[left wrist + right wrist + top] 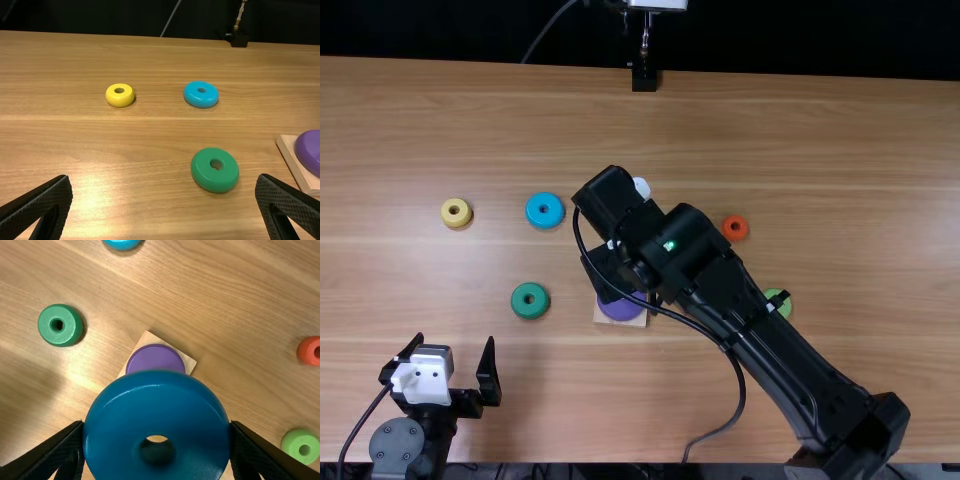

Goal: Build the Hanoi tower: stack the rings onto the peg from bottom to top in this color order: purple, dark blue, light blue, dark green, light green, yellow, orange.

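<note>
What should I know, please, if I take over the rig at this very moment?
Left hand: open and empty, near left.
Right hand: closed on the dark blue ring, above the base.
Done: purple ring lies on the base.
Still to stack, in order: dark blue, light blue ring, dark green ring, light green ring, yellow ring, orange ring.
In the top view, light blue, dark green and yellow lie left of the base, light green and orange right.

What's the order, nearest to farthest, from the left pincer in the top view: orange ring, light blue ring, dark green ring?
1. Dark green ring, ahead and to the right.
2. Light blue ring, farther ahead, left of middle.
3. Orange ring, right of middle.
</note>
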`<state>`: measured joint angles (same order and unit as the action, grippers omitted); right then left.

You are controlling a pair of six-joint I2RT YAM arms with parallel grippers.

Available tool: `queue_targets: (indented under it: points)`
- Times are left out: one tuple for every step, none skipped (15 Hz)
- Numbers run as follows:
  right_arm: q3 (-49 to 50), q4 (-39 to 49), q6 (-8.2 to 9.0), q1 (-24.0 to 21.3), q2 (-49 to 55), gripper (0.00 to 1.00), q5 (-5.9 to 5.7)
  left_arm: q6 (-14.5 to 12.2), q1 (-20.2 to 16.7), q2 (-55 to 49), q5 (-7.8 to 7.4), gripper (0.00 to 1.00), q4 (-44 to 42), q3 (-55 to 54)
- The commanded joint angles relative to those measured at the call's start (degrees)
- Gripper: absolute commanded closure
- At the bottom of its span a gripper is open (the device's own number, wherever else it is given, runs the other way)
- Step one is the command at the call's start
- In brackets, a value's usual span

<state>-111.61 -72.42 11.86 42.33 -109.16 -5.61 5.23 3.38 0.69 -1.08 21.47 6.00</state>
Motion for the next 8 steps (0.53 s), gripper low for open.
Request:
queue_targets:
  points:
    - [0.4,-0.1,-0.04,-0.5,-2.0,1.0,-0.09,-0.4,0.4,-0.7,-0.18,0.0,4.4,-6.0]
    - [0.3,-0.1,-0.04,-0.8,-2.1,1.0,-0.09,-0.4,0.4,-0.7,-0.18,0.0,4.4,-6.0]
    - [0.1,-0.1,-0.04,-1.1,-2.1,1.0,-0.09,-0.4,0.4,-0.7,-0.18,0.0,4.4,-6.0]
    - [-0.1,-0.1,-0.15,-1.1,-2.1,1.0,-0.09,-0.4,0.4,-0.7,-0.18,0.0,4.4,-6.0]
    - [0.0,-0.1,-0.15,-1.1,-2.1,1.0,-0.19,-0.4,0.4,-0.7,-0.18,0.0,4.4,-6.0]
    - [0.1,-0.1,-0.04,-1.2,-2.4,1.0,-0.3,-0.4,0.4,-0.7,-0.18,0.0,4.4,-6.0]
    - [0.0,-0.1,0.17,-1.3,-3.2,0.82,-0.51,-0.4,0.4,-0.7,-0.18,0.0,4.4,-6.0]
    - [0.1,-0.1,0.17,-1.9,-3.5,0.33,-0.41,-0.4,0.4,-0.7,-0.18,0.0,4.4,-6.0]
